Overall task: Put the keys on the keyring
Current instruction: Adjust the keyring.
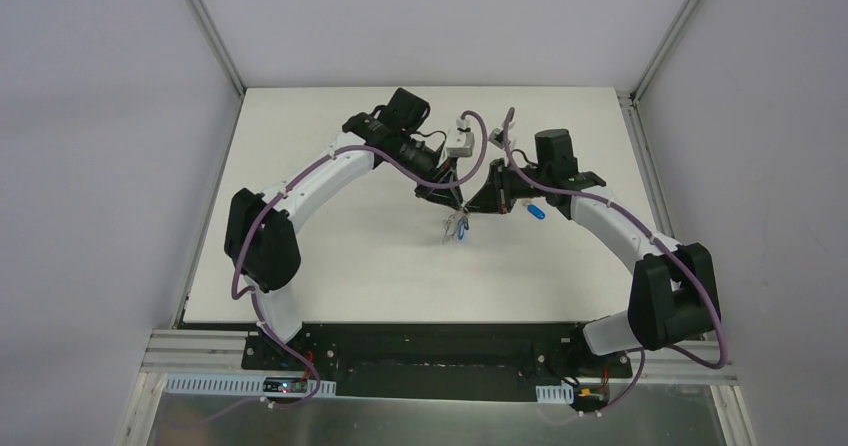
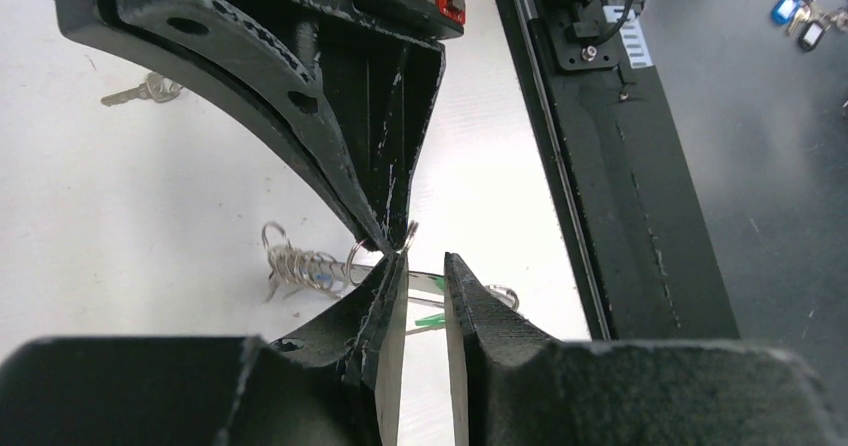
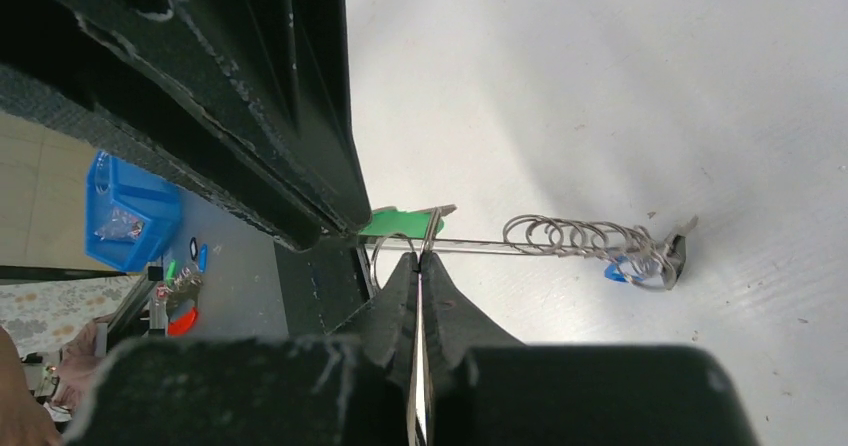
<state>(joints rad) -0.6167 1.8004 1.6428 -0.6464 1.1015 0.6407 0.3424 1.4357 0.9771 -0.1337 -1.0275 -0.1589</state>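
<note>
Both arms meet tip to tip mid-table, a bit toward the far edge. The right gripper (image 3: 420,258) is pinched shut on the keyring (image 3: 585,238), its rings strung out beside the blue key (image 3: 617,271). The left gripper (image 2: 425,266) has a gap between its fingers, with the green key (image 2: 430,320) poking through. A loose silver key (image 2: 140,91) sits well apart on the table (image 1: 330,276), and a small blue thing (image 1: 536,211) lies by the right arm.

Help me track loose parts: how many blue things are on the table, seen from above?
2. One blue piece sits at the keyring, mid-table; a second blue piece lies apart on the table beside the right arm. Others may hide under the arms.
</note>
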